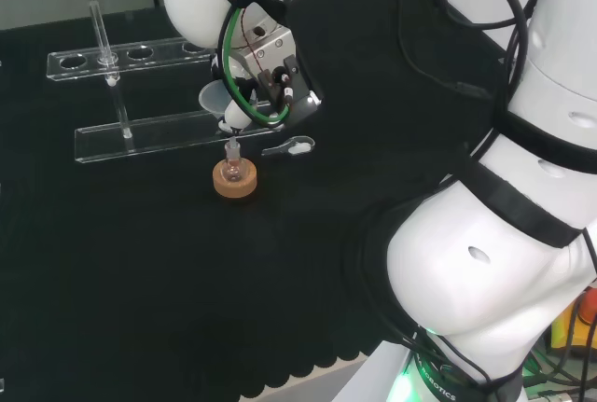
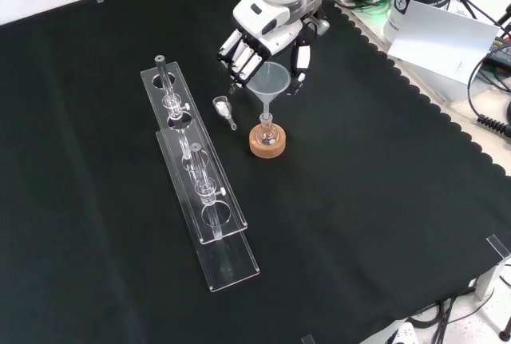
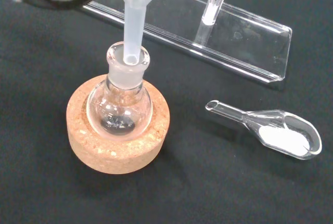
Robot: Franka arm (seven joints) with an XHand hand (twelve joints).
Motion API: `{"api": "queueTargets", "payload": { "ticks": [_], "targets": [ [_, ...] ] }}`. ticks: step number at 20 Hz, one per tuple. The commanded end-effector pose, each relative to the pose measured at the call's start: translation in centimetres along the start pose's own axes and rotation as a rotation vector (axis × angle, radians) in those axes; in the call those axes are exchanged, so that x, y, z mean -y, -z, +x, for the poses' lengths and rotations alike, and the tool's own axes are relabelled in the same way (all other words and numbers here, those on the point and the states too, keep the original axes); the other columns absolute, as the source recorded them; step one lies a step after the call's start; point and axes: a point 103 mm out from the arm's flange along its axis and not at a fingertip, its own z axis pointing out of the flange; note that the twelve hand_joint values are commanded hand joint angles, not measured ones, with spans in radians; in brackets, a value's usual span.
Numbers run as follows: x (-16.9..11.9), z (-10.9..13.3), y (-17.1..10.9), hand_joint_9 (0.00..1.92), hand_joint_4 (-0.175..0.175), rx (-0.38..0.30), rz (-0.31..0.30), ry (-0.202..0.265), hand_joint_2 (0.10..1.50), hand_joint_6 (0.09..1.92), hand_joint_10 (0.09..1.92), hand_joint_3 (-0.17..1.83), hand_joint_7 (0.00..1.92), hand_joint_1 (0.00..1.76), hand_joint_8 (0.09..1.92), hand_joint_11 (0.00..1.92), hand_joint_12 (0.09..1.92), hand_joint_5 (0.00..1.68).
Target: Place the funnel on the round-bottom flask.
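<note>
A small round-bottom flask (image 3: 118,104) stands upright in a cork ring (image 3: 117,148) on the black cloth; it appears in the front view as flask (image 2: 267,130) and in the head view as flask (image 1: 233,171). A translucent white funnel (image 2: 267,81) hangs straight above it. Its stem (image 3: 131,31) has its tip just inside the flask's neck. The hand (image 2: 267,29) reaches down from above, with fingers (image 2: 239,53) on one side of the funnel's cone and the thumb (image 2: 299,61) on the other, curled round it. In the head view the funnel (image 1: 215,99) sits left of the hand (image 1: 275,80).
A clear glass scoop (image 3: 283,135) with white powder lies on the cloth close beside the cork ring, seen as scoop (image 2: 223,108). One long clear two-tiered rack with upright glass tubes stands left of it in the front view. A paper sheet (image 2: 443,37) sits at the bench's far right.
</note>
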Motion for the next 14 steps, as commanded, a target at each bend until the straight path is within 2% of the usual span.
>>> {"api": "queueTargets", "payload": {
  "ticks": [1, 14],
  "targets": [
    [0.02, -0.01, -0.27, 0.77, -0.071, -0.012, -0.003, 0.0, 0.67, 0.21, 0.76, 0.55, 0.49, 0.77, 0.92, 0.34, 1.32, 0.48],
    [-0.22, 0.02, -0.6, 0.77, -0.071, -0.011, 0.012, 0.007, 0.67, 0.21, 0.76, 0.55, 0.48, 0.77, 0.92, 0.34, 1.32, 0.48]
  ]
}}
